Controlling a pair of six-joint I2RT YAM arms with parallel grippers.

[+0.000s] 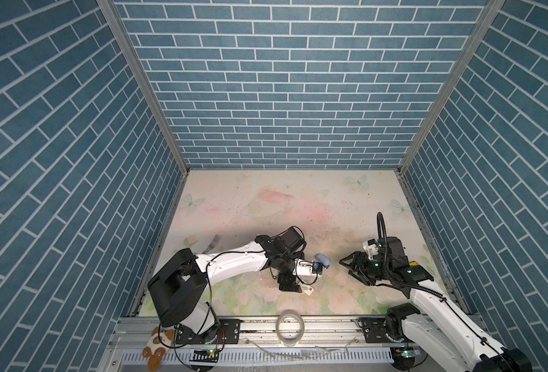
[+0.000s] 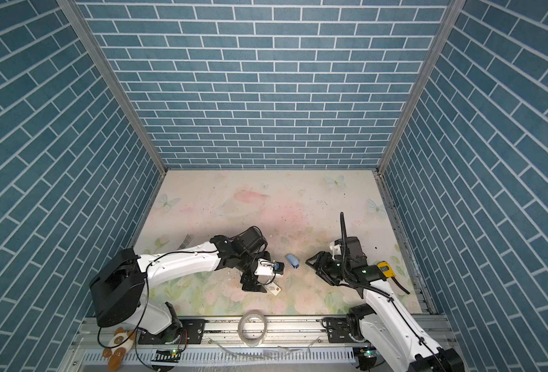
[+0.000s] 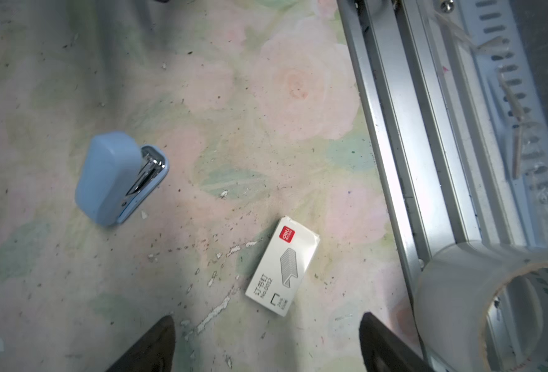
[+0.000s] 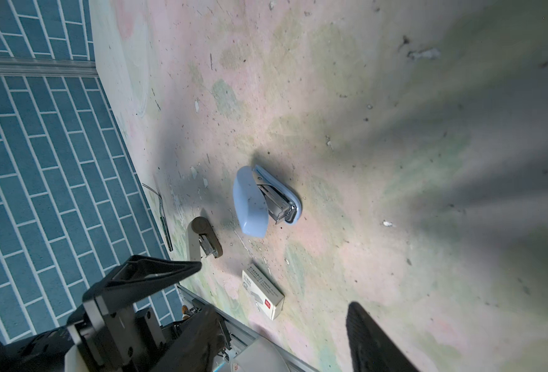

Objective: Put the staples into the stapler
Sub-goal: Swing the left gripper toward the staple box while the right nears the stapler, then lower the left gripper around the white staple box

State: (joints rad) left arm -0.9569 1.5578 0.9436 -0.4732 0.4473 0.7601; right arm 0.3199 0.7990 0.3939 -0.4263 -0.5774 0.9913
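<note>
The light-blue stapler (image 1: 322,259) (image 2: 293,260) lies on the floral table between my two arms, its lid swung open with the metal channel showing (image 3: 114,177) (image 4: 259,203). The staples, a small white box with a red corner mark (image 1: 308,289) (image 2: 274,289) (image 3: 283,265) (image 4: 263,294), lie flat nearer the front rail. My left gripper (image 1: 293,286) (image 3: 266,325) hovers over the box, open, the box just ahead of its fingertips and untouched. To the right of the stapler, my right gripper (image 1: 345,267) (image 2: 312,267) (image 4: 282,322) is open and holds nothing.
A clear tape roll (image 1: 289,327) (image 3: 491,306) rests on the aluminium front rail (image 1: 330,322). A fork (image 1: 213,243) lies behind the left arm. A plush toy (image 1: 156,346) sits by the left base. A yellow object (image 2: 386,269) lies beside the right arm.
</note>
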